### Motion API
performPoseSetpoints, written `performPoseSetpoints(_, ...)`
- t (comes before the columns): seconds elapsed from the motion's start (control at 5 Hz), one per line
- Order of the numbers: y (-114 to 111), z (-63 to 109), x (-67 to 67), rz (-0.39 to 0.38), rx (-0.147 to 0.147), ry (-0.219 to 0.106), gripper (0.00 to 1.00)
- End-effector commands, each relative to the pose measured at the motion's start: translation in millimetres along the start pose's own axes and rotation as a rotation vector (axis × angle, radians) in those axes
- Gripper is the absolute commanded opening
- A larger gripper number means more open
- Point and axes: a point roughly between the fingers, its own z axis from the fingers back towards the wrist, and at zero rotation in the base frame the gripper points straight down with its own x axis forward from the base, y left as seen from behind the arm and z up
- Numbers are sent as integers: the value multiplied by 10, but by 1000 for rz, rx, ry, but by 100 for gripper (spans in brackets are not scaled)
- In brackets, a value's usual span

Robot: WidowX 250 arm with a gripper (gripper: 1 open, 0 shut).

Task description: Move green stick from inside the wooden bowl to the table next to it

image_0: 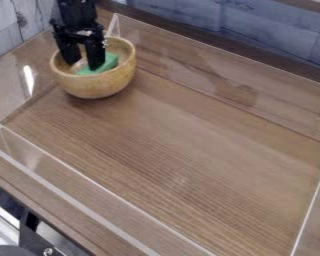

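The wooden bowl (91, 86) stands at the table's (190, 150) far left corner. Inside it lies the green stick (108, 63), only partly visible toward the bowl's right side. My black gripper (80, 63) reaches straight down into the bowl, open, with one finger on each side of the stick's left end. Whether the fingertips touch the stick cannot be told. The right finger hides the stick's middle part.
Low clear acrylic walls (149, 225) border the tabletop, and one runs close behind and left of the bowl. Bare wood-grain surface stretches to the right and front of the bowl. A dark tiled wall (256, 25) lies beyond the back edge.
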Motion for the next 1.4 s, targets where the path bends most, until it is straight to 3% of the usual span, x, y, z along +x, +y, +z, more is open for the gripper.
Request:
performPoseSetpoints(0.0,178,159,35,-16,33,-50,100)
performPoseSetpoints(0.4,37,-1,-17,10,28,-52,100)
performPoseSetpoints(0.6,52,-112,-24,96,27,-55,100)
performPoseSetpoints(0.8,64,-55,-23,79,26,-54,0)
performPoseSetpoints(1.0,22,-105,52,59,24,-54,0)
performPoseSetpoints(1.2,-36,6,127,53,5,-75,0)
